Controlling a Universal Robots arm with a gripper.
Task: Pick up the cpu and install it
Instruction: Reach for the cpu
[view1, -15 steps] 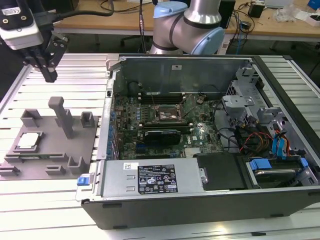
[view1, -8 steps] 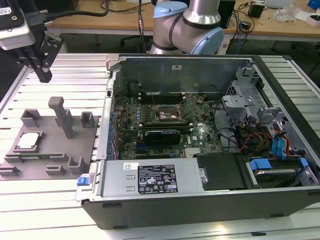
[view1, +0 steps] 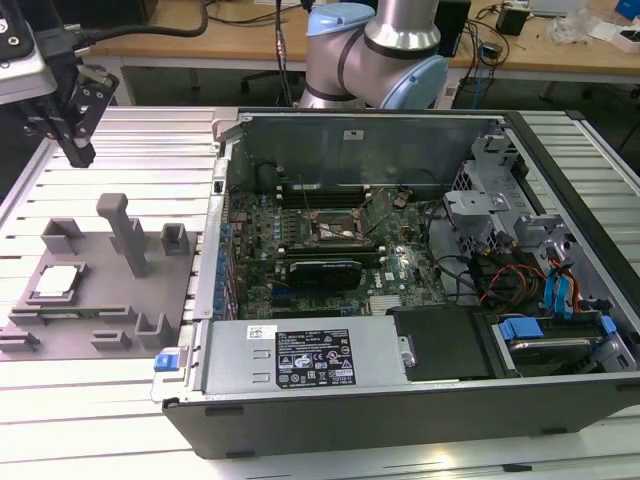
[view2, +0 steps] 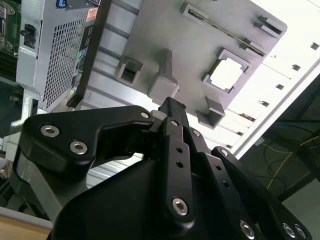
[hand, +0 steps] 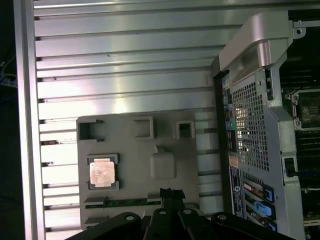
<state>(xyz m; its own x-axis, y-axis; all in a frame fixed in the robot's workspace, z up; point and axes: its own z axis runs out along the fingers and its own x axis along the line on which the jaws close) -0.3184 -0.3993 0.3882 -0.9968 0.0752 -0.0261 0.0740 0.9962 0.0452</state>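
One slatted table (view1: 90, 400), cpu (view1: 57, 282); desks (view1: 190, 45) behind

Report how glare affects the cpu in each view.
Exterior view: the cpu's top is washed out to a pale white. Second wrist view: the cpu blown out white. First wrist view: a warm sheen on its top, bright bands across the slatted table.

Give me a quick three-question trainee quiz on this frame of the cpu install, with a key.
1. True or false: the cpu is already installed.
2. The gripper is: A) shut on the cpu; B) shut, in the air, holding nothing; C) open, touching the cpu.
3. Fill in: in the exterior view, the grey fixture holding the cpu lies on the ____ side of the computer case.

Key: 1 false; 2 B; 3 left (the exterior view's left).
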